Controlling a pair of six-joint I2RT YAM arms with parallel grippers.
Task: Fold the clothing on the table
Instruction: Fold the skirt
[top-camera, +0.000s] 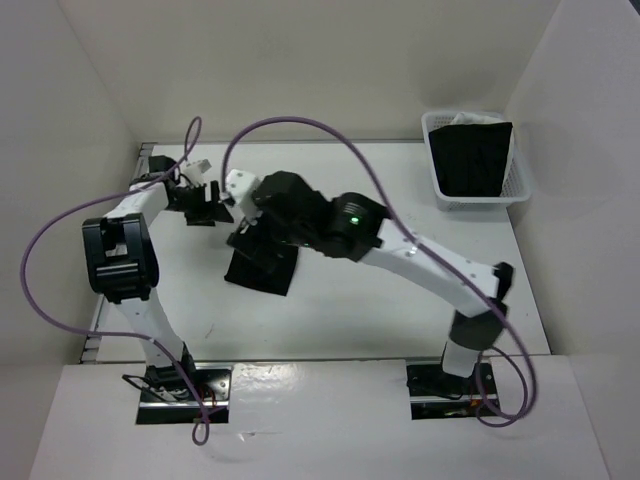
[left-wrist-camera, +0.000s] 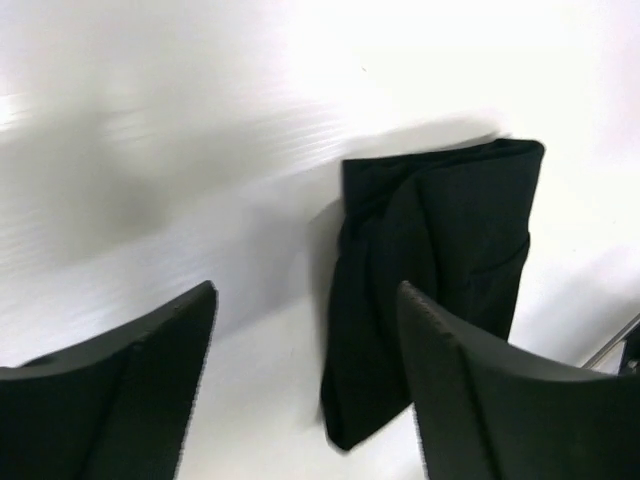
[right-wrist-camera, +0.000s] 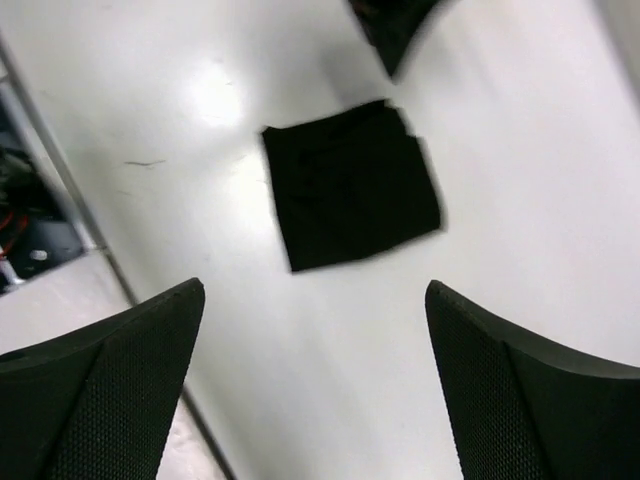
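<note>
Left gripper (left-wrist-camera: 305, 290): jaws spread wide, nothing between them, not touching anything. Both fingers (left-wrist-camera: 110, 400) are off the table (top-camera: 380, 310).

Right gripper (right-wrist-camera: 315, 285): jaws also spread wide and empty, hanging above the tabletop.

The clothing (right-wrist-camera: 350, 185) lies flat on the table as a small folded black patch, free of both grippers.
- Seen from the right jaws, it sits straight ahead of the fingertips, roughly centred on the gap and well apart from them. It looks near-square with slightly blurred edges.
- Seen from the left jaws, it is ahead and offset toward one finger, and that finger hides its near corner. It looks like a longer rectangle, with creases bunched along the side nearer the gap.

The right wrist view shows the left gripper's tip just beyond the clothing's far edge. A thin metal rail (right-wrist-camera: 70, 178) runs along the table edge, out past one right finger.

White mesh basket (top-camera: 480, 201) sits at the far corner with a black cloth (top-camera: 470, 160) in it, well apart from both sets of jaws.
</note>
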